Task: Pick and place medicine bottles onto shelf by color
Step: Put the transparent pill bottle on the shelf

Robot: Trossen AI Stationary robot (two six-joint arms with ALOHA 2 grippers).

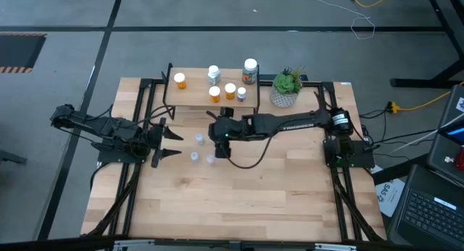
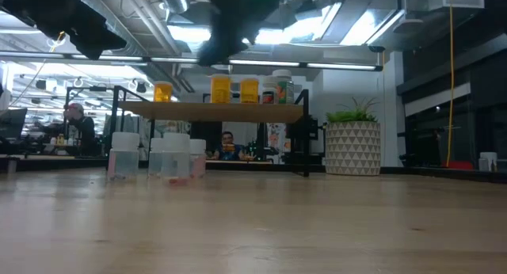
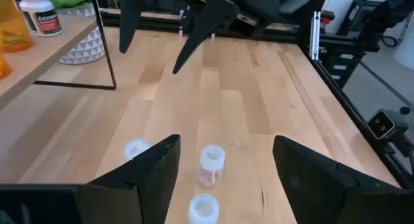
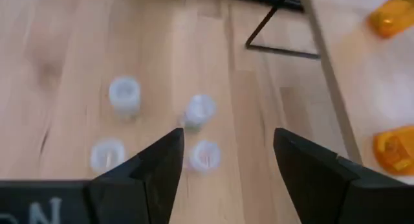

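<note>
I have the right gripper (image 1: 220, 151) hanging over the middle of the table (image 1: 239, 200), fingers spread and empty, because the clear bottles (image 1: 197, 139) are what is left to sort. Its wrist view shows four of them standing loose on the wood in front of the shelf (image 1: 210, 97), and the gap between the fingers is lined up roughly with the nearest one (image 4: 206, 155), but I am drawing the gripper back.

The orange bottles (image 1: 179, 80) already stand on the shelf plank, one near its left end and two more toward the middle, with a clear one (image 1: 214, 73) and the larger dark white-capped one (image 1: 250, 70) along the back edge. That grouping leaves room for the clear ones to go together.

I keep the left gripper (image 1: 172, 144) parked near the table's left edge, fingers apart and holding nothing, pointed at the same cluster but well clear of the right arm so the two do not collide. The plant (image 1: 286, 88) sits off the shelf's right end, outside the reach path.
</note>
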